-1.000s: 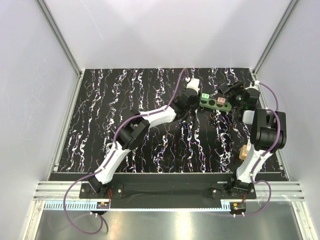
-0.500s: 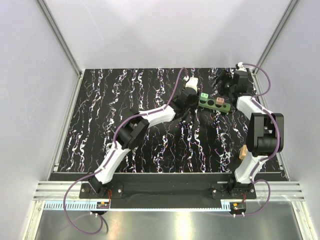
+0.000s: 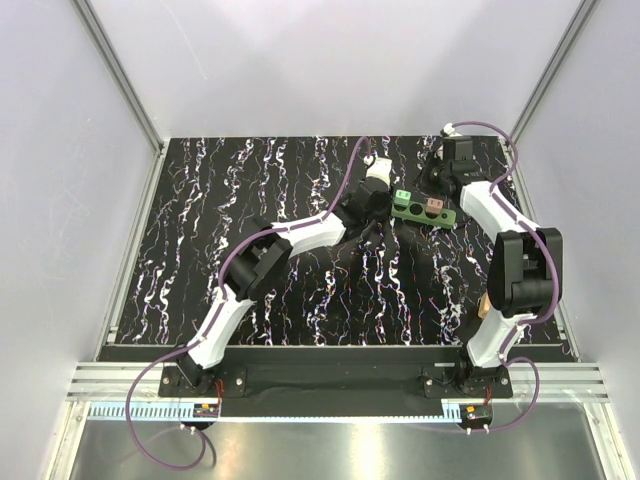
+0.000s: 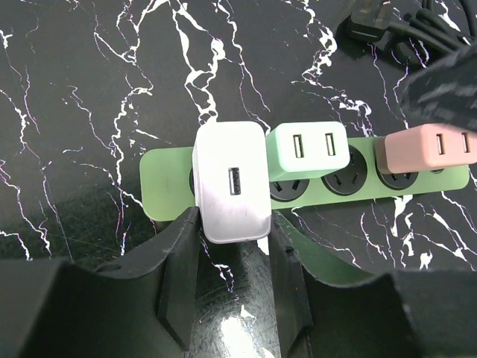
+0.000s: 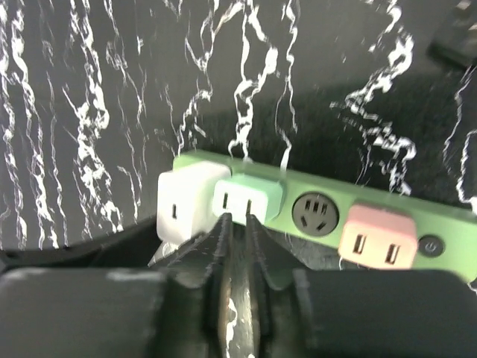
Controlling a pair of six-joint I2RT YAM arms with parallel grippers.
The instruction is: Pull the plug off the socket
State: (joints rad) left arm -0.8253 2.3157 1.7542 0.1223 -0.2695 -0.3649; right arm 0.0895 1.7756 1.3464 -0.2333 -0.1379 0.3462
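Note:
The socket (image 4: pixel 164 190) is a long green strip lying on the black marbled table. It carries a white plug (image 4: pixel 231 183) at its left end, then a mint plug (image 4: pixel 307 151), an empty hole (image 4: pixel 346 179) and a pink plug (image 4: pixel 425 148). My left gripper (image 4: pixel 232 224) is shut on the white plug, one finger against each side of its near end. My right gripper (image 5: pixel 236 220) is shut with nothing between its fingers, its tips just under the mint plug (image 5: pixel 248 198). In the top view the socket (image 3: pixel 445 217) lies between the two grippers.
A black plug with its cords (image 4: pixel 387 22) lies just beyond the strip, near the back right corner. White walls and metal posts ring the table (image 3: pixel 250 200). The right arm (image 3: pixel 495 210) reaches along the right edge.
The right arm has moved a little to the left along the strip's far side, and its jaws have gone from wide open to shut. The left gripper has kept its hold.

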